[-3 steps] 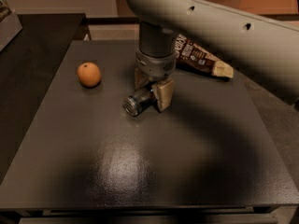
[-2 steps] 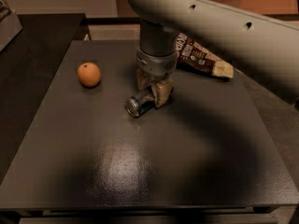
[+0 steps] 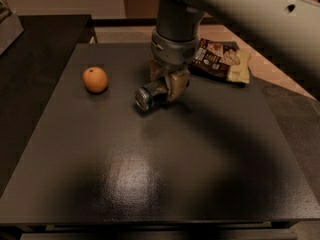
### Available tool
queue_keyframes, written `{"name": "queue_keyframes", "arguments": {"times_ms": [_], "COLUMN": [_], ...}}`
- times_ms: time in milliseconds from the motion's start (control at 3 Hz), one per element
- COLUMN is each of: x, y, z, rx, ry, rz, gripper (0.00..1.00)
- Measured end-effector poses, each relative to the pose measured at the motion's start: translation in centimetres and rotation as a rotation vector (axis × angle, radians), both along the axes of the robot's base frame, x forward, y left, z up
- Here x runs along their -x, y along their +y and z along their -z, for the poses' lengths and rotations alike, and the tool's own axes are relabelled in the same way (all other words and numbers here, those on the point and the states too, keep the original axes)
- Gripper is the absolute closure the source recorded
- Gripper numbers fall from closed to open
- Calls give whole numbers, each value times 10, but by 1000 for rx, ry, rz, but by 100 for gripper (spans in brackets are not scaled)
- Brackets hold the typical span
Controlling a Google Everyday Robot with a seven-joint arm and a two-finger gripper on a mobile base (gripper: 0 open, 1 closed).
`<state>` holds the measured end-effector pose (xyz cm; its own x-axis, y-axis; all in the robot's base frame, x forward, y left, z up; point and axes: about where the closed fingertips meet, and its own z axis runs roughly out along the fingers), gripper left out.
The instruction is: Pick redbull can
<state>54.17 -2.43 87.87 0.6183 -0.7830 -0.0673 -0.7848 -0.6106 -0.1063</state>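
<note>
The redbull can [image 3: 148,97] lies on its side, its silver end facing the camera, at the middle back of the dark table [image 3: 150,184]. My gripper [image 3: 166,88] comes straight down from above and is shut on the can's rear half, with one tan finger [image 3: 176,84] on the right side and the other behind on the left. The can seems to hang just above the table surface. The far end of the can is hidden by the fingers.
An orange [image 3: 95,79] sits to the left of the can. A dark brown snack bag [image 3: 220,60] lies at the back right, behind the gripper. My grey arm [image 3: 240,14] crosses the upper right. A darker counter [image 3: 30,49] stands at the left.
The gripper has closed in on the can and risen a little, and the can has come up with it. The orange and the bag have not moved.
</note>
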Motion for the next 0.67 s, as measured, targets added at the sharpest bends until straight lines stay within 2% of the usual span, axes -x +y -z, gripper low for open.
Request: {"name": "queue_keyframes", "arguments": {"times_ms": [667], "x": [-1], "y": [-8], "z": [-76], "rx": [-72], "ry": [-107], "rz": [30], "gripper": [100]}}
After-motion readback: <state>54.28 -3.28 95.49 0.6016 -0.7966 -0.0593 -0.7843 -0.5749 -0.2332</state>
